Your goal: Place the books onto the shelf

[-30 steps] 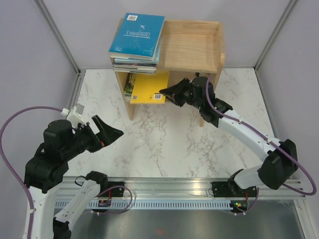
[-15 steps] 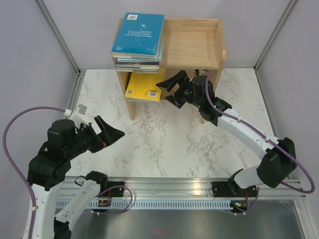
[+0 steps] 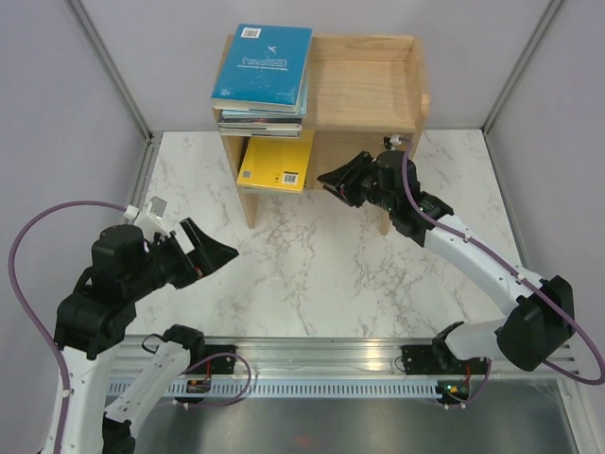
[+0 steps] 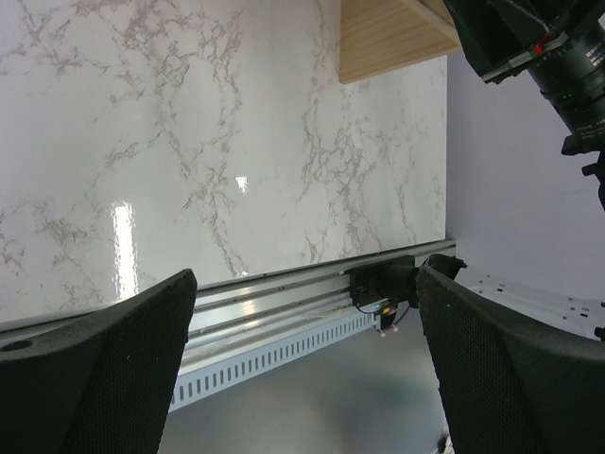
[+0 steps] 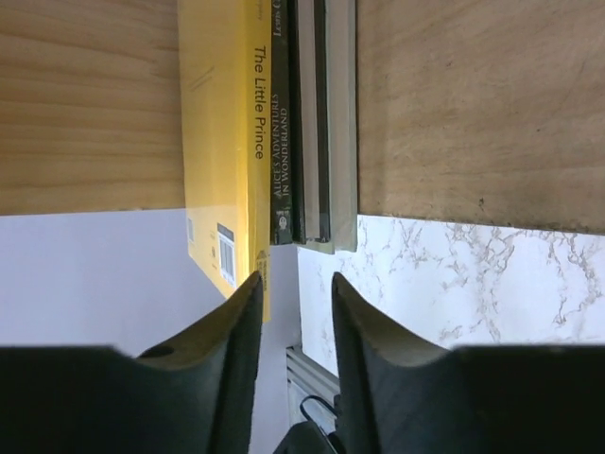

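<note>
Changed since a second ago: right gripper (image 3: 324, 177) has backed away from the yellow book (image 3: 274, 165), which now sits deeper in the lower tier.

Shelf (image 3: 364, 90): light wood, two tiers, raised side rims, open front; stands at the far middle of the table.

Upper-tier stack (image 3: 260, 118): several thin books piled flat at the left end, a teal cover (image 3: 263, 64) on top, barcode sticker showing.

Lower-tier stack: yellow book uppermost, its front edge reaching slightly past the shelf front. The right wrist view shows thinner books lying against it, one a dark spine (image 5: 282, 142).

Right gripper: near the yellow book, to its right, not touching; jaws narrowly parted, nothing between them.

Left gripper (image 3: 216, 241): raised over the near left of the table, well apart from the shelf; jaws spread wide, empty.

Progress, as judged: every book in view is on the shelf and none lies on the table, so the task looks finished or nearly so. At most, the yellow book wants squaring up.

Table (image 3: 312, 274): white marble pattern with grey veining, glossy. A slotted metal rail (image 3: 331, 355) runs along the near edge.

Room: plain pale lilac-grey walls (image 3: 57, 104) with slim metal corner posts.
</note>
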